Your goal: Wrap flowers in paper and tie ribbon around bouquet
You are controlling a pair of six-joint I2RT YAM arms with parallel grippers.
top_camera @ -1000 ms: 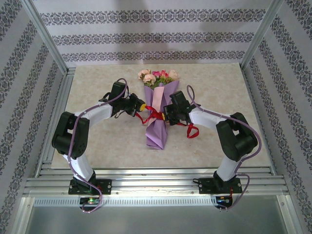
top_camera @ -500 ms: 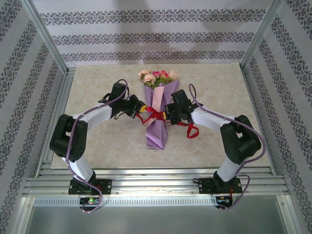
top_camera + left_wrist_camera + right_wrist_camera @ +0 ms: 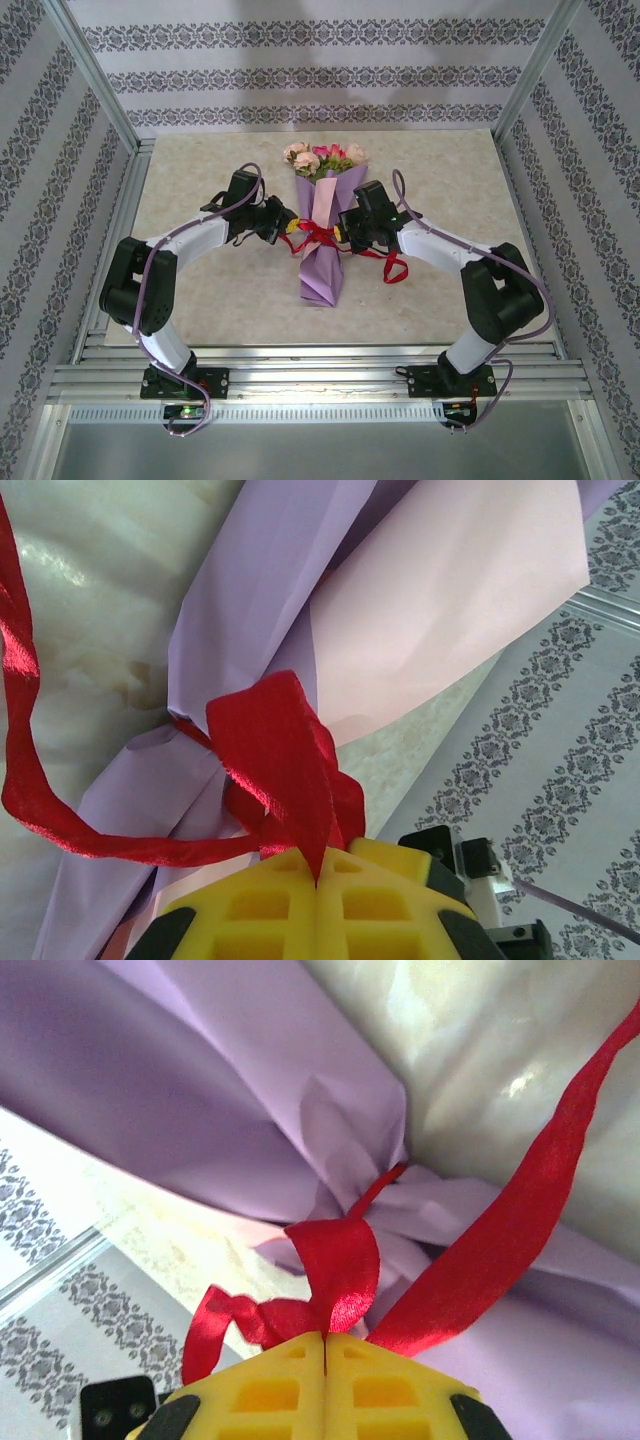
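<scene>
Left hand (image 3: 316,882) on ribbon (image 3: 275,742) (marbled table (image 3: 250,300))

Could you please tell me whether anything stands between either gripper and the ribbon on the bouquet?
Nothing visible does. The left gripper is shut on one stretch of the ribbon and the right gripper on another, each right beside the bouquet, whose waist the ribbon circles.

Pale marbled tabletop (image 3: 240,295) inside aluminium frame (image 3: 92,70), walls (image 3: 300,60) of grey-patterned striped wallpaper, under even light.
</scene>
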